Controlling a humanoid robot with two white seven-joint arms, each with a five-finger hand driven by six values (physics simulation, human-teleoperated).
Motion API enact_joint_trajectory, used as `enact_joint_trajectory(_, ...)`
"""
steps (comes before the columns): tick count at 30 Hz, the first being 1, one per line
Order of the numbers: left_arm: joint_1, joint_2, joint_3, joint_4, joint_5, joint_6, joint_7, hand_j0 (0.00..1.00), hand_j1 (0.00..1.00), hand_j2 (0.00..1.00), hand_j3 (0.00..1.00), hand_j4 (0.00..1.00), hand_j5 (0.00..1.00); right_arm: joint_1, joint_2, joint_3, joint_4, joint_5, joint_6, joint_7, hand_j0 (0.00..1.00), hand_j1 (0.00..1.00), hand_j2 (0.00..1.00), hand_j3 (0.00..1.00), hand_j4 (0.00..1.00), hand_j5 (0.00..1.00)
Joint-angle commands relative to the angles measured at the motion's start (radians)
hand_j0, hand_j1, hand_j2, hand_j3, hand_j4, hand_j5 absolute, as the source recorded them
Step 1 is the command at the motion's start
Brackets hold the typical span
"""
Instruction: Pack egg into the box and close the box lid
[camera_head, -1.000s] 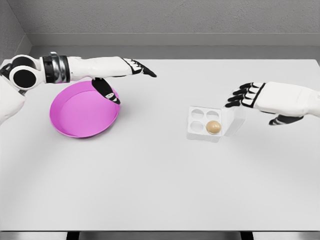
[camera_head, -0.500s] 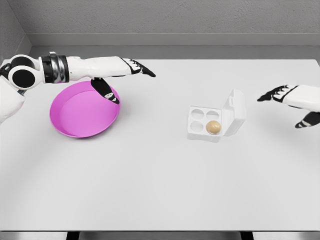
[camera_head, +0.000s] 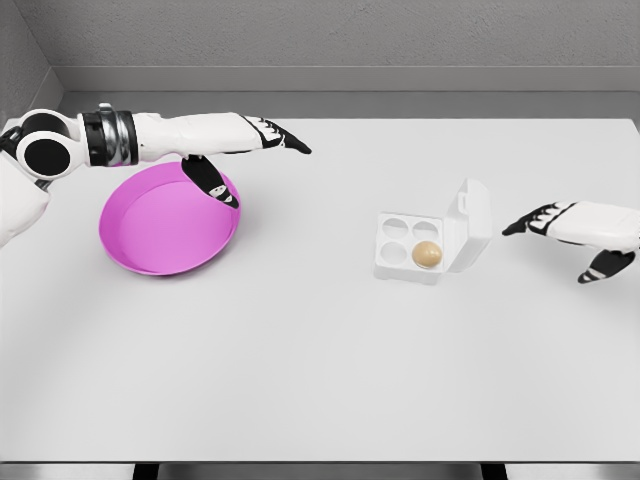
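Head view: a white table (camera_head: 320, 380) fills most of the picture, with a grey wall behind it. A little right of the middle sits a small white box (camera_head: 412, 246) with four round cups. The egg (camera_head: 427, 254) lies in the cup at the box's 4 o'clock corner; the other three cups are bare. The lid (camera_head: 470, 225) stands open, hinged along the box's 3 o'clock side and tilted up and away from the cups.

The right hand (camera_head: 572, 228) comes in from the 3 o'clock edge and hovers just beyond the lid, apart from it. Its dark-tipped fingers are stretched out loosely toward the lid, the thumb hanging below, and they hold nothing.

At 9 o'clock from the box, well apart, lies a pink plate (camera_head: 168, 222). The left hand (camera_head: 250, 140) reaches across above the plate's far rim, fingers extended flat and pointing toward 3 o'clock, thumb dropped toward the plate, holding nothing.
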Motion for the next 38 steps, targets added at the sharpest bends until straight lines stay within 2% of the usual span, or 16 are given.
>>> enact_joint_trajectory(1,0.000,0.000,0.002,0.000,0.007,0.003,0.000,1.00,1.00,1.00,1.00,1.00,1.00,0.000,0.005,0.004,-0.017,-0.003,0.003,0.000,1.00,1.00,1.00,1.00,1.00,1.00)
enact_joint_trajectory(6,0.000,0.000,0.002,0.000,0.007,0.003,0.000,1.00,1.00,1.00,1.00,1.00,1.00,-0.006,0.021,0.004,-0.028,-0.002,0.003,0.000,1.00,1.00,1.00,1.00,1.00,1.00)
enact_joint_trajectory(26,0.000,0.000,0.001,0.001,0.005,0.003,0.000,1.00,1.00,1.00,1.00,1.00,1.00,-0.015,0.022,0.007,-0.215,-0.005,0.003,0.000,1.00,1.00,1.00,1.00,1.00,1.00)
enact_joint_trajectory(29,0.000,-0.003,0.001,0.012,0.007,0.003,0.000,1.00,1.00,1.00,1.00,1.00,1.00,-0.017,0.025,-0.026,-0.197,-0.017,0.003,0.000,1.00,1.00,1.00,1.00,1.00,1.00)
enact_joint_trajectory(32,0.002,-0.013,-0.001,0.017,0.009,0.003,0.000,1.00,1.00,1.00,1.00,1.00,1.00,-0.015,0.036,-0.056,-0.120,-0.040,0.003,0.000,1.00,1.00,1.00,1.00,1.00,1.00)
enact_joint_trajectory(38,0.003,-0.023,-0.003,0.017,0.007,0.003,0.000,1.00,1.00,1.00,1.00,1.00,1.00,-0.009,0.036,-0.060,-0.120,-0.049,0.003,0.000,1.00,1.00,1.00,1.00,1.00,1.00)
